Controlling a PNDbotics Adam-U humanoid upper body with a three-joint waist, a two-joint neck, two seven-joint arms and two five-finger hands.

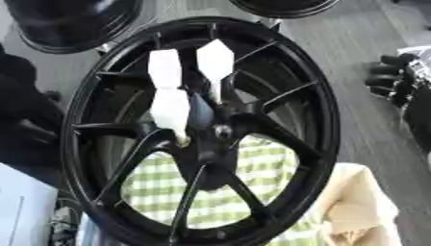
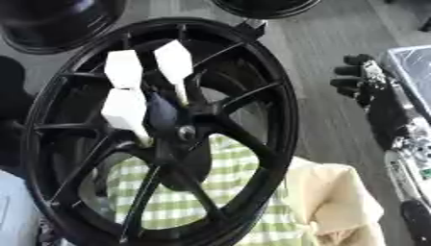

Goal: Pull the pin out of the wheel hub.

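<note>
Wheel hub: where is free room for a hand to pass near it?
Free: the grey floor between the wheel rim and the right hand. Crowded: the hub, with white pins among the spokes, and the cream cloth at lower right.

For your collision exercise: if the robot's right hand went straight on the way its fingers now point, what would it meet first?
Probably the wheel's rim: the right hand, open, points left toward it across bare floor. Depth is unclear.

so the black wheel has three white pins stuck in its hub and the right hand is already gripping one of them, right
Not quite. The right hand is off to the wheel's right, touching none of the three white pins, as the right eye view shows.
</note>
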